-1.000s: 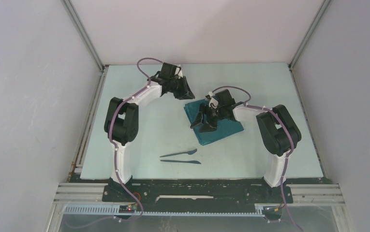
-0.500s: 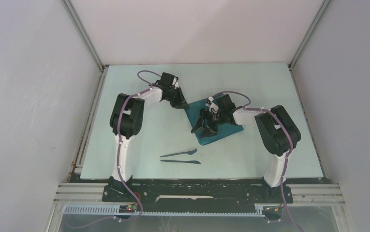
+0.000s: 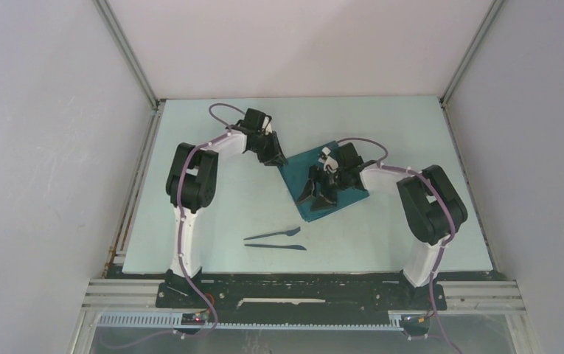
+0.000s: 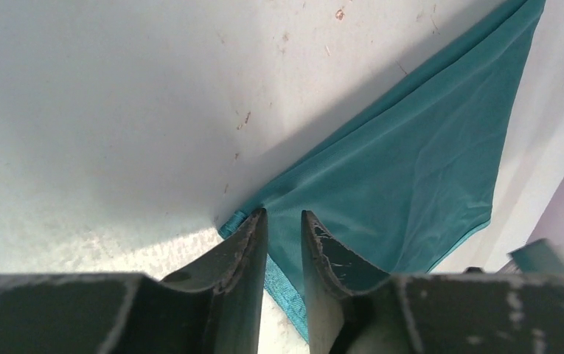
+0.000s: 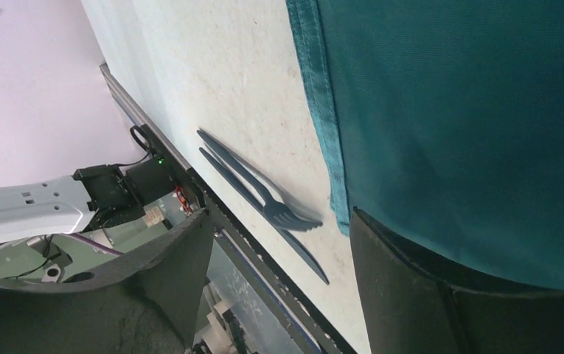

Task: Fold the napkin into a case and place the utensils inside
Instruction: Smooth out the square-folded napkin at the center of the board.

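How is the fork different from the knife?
The fork ends in a wide pronged head; the knife ends in a thin point. The fork lies tilted, farther back on the table; the knife lies level, nearer the front edge. Both are slim, dark and side by side.

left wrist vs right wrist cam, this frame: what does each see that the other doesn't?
Left wrist only: the left gripper, jaws narrowly apart at the hemmed corner of the dark teal cloth napkin.
Right wrist only: the right gripper, jaws wide open, one finger over the cloth; also a slim dark plastic fork and a pointed dark plastic knife, lying side by side beside the napkin's edge.
Both: the napkin lying on the pale table.
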{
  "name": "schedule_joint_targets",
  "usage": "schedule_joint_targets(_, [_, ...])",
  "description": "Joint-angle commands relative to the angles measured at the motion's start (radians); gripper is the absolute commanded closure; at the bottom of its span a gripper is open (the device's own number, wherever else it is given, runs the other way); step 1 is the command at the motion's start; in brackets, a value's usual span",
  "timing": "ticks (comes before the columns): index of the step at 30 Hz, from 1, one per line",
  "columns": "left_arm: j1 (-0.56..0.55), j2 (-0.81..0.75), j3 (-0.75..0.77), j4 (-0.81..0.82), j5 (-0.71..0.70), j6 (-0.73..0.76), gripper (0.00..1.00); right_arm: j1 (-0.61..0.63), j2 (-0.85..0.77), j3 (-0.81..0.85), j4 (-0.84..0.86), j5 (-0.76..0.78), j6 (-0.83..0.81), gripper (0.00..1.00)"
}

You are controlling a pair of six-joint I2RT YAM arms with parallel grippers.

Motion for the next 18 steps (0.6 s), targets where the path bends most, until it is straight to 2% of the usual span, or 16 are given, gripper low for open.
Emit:
schedule_joint_targets(1, [0.002, -0.080, 0.067, -0.078, -0.029, 0.060, 0.65, -0.082, -0.119, 0.042, -0.122, 0.078, -0.084, 0.24])
schedule_joint_targets(5, [-0.003, -0.098, 0.074, -0.062, 0.052, 0.023, 0.58, -0.204, -0.163, 0.041, -0.178, 0.083, -0.110, 0.24])
schedule_joint_targets(9, [-0.006, -0.092, 0.092, -0.052, 0.062, 0.015, 0.53, -0.318, -0.196, 0.004, -0.177, 0.082, -0.101, 0.24])
schedule_joint_targets(13, [-0.006, -0.042, 0.106, -0.032, 0.098, -0.008, 0.54, -0.385, -0.171, -0.017, -0.157, 0.070, -0.108, 0.24])
schedule_joint_targets(18, [0.003, 0.005, 0.090, -0.034, 0.045, 0.001, 0.58, -0.445, -0.111, -0.028, -0.142, 0.089, -0.123, 0.24])
